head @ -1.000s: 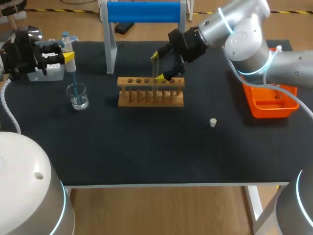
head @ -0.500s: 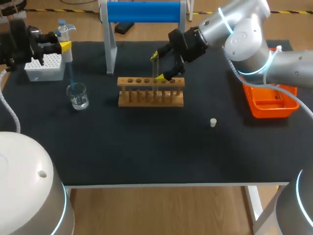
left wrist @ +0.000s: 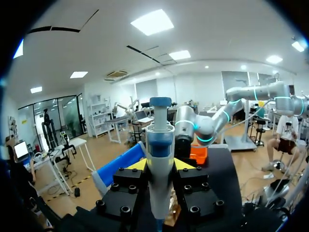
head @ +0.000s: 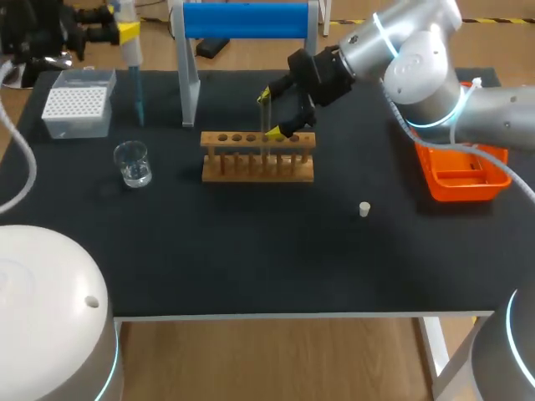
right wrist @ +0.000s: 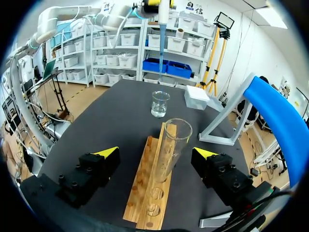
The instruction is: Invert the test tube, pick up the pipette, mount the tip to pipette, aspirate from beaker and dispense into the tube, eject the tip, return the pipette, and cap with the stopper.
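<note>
The left tool [head: 125,32] is clenched on the pipette [head: 132,57], which hangs upright above the surface [head: 251,251] at the far left, at 12 o'clock of the beaker [head: 133,163] and at 3 o'clock of the tip box [head: 77,104]. A blue tip [head: 137,96] is mounted on it and hangs clear of the beaker. Whether the tip holds liquid cannot be told. The tube [right wrist: 169,150] stands mouth-up in the rack [head: 257,159]. The right tool [head: 273,113] is released, with its fingers wide on either side of the tube and touching neither side. The stopper [head: 364,209] lies on the surface at 4 o'clock of the rack, well apart from it. Judged status: inversion, pipette pickup and tip mounting are complete, and aspiration is either in hand or just complete. Remaining steps: dispense into the tube, eject the tip, return the pipette, fit the stopper.
</note>
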Robot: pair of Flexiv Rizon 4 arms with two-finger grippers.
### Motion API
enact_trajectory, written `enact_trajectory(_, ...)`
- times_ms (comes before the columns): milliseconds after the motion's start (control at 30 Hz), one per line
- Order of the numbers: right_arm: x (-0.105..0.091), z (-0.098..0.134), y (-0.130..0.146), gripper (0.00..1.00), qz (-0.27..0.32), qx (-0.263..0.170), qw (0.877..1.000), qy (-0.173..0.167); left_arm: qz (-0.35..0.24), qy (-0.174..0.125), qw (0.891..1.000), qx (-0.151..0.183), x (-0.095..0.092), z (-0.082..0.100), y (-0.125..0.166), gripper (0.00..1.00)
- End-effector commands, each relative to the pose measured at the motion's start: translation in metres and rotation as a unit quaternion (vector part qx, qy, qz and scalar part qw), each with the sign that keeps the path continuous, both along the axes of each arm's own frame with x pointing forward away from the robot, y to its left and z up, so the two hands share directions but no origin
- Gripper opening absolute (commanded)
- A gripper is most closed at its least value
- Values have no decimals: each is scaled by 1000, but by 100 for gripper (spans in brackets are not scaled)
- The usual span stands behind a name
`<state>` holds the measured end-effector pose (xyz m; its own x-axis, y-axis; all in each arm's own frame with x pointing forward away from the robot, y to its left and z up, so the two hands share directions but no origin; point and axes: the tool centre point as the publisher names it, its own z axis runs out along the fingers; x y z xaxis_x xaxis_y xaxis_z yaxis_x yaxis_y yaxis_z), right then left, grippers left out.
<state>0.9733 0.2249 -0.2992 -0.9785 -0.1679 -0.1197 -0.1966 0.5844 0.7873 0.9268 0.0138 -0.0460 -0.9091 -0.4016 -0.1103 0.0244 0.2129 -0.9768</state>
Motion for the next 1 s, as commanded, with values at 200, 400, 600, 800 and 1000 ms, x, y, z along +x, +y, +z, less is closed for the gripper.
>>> enact_trajectory(200, 0, 0, -1, 100, 1, 0, 1000, 0, -52, 13, 999, 5, 5, 61, -88, 0)
enact_trajectory(400, 0, 0, -1, 100, 1, 0, 1000, 0, -104, 24, 994, -2, 0, 78, -136, 0)
enact_trajectory(600, 0, 0, -1, 100, 1, 0, 1000, 0, -118, 29, 993, -7, -4, 82, -151, 0)
enact_trajectory(800, 0, 0, -1, 100, 1, 0, 1000, 0, -118, 29, 993, -7, -4, 82, -151, 0)
enact_trajectory(1000, 0, 0, -1, 100, 1, 0, 1000, 0, -118, 29, 993, -7, -4, 82, -151, 0)
